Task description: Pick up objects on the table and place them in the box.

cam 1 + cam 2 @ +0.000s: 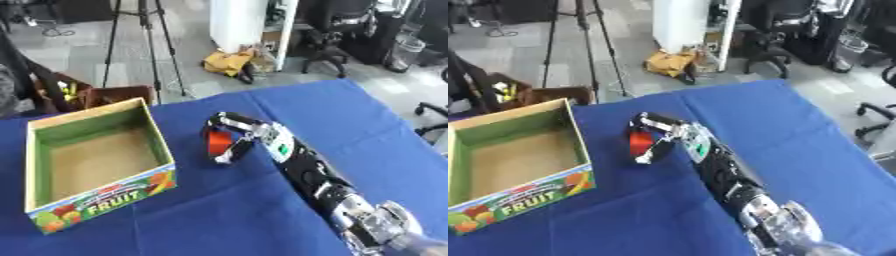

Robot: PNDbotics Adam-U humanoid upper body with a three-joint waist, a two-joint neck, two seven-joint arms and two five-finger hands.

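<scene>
A red-orange object (218,142) lies on the blue table (350,115), just right of the box. My right hand (248,131) reaches in from the lower right and its fingers and thumb curl round that object on the cloth. The cardboard box (98,197), printed with "FRUIT" and fruit pictures, stands open at the left with green inner walls and a bare brown floor. My left hand shows in neither view.
Beyond the table's far edge stand a tripod (149,45), a brown carton (118,94), a yellow bag (229,62) on the floor and office chairs (337,30). Blue cloth stretches bare in front of the box and to the right of my arm.
</scene>
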